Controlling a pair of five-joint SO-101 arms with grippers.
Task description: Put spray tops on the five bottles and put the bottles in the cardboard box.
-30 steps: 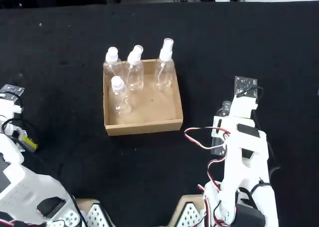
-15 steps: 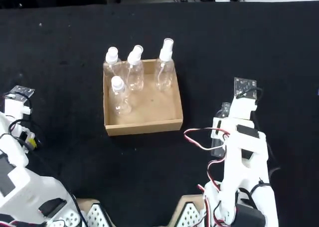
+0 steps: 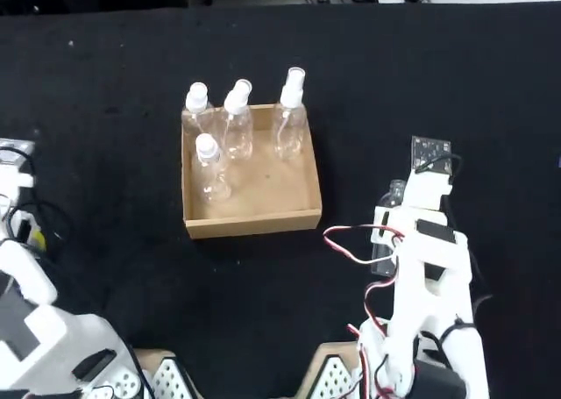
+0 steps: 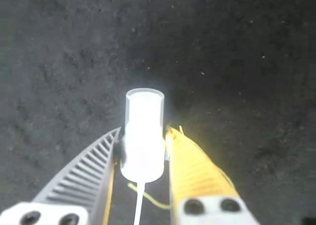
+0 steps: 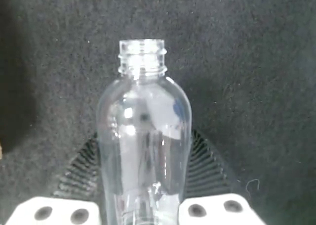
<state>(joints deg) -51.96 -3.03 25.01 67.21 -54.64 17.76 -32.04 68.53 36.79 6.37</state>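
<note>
**Bottle in your right grip, spray top in your left**

Your right gripper clamps an uncapped bottle. Its long axis lies in line with the fingers, open neck pointing out past them. Your left gripper, far out on the table's left side, pinches a spray top, tube trailing back. Four capped bottles stand upright in the box, three in its far half and one nearer, at the left. Bare black cloth lies between box and arms.

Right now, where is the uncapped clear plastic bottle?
The uncapped clear plastic bottle is held in the right pincer, to the right of the brown cardboard box in the high view.
</note>
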